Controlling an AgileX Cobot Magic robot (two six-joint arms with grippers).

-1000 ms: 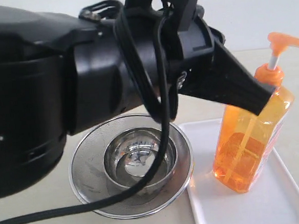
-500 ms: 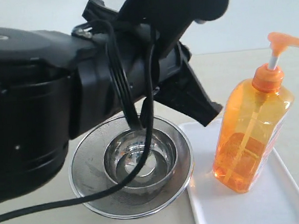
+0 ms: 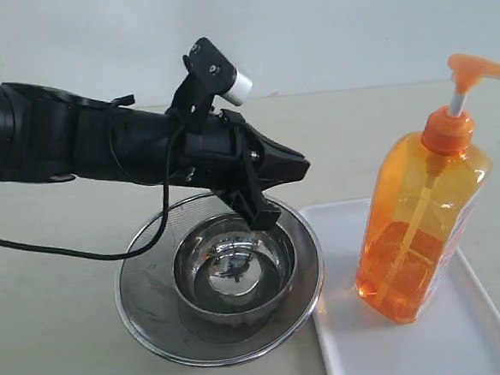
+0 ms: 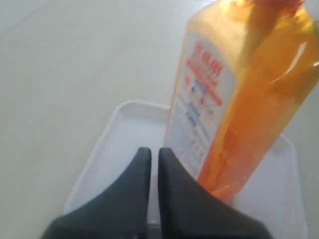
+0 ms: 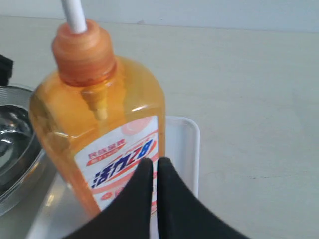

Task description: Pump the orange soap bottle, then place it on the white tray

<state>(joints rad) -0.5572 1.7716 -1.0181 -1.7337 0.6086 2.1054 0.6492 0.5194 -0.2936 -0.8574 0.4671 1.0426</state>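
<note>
Bottle (image 3: 424,218) stands upright on tray (image 3: 467,344), with nothing holding it. Left gripper (image 4: 154,155) has come down in the last second: it was high up, nearer the camera, and now hangs over the strainer (image 3: 147,306), jaws shut and empty. Right gripper (image 5: 153,167) is closed too, empty, just in front of the label. Placement looks done; can't tell whether it was pumped.
</note>
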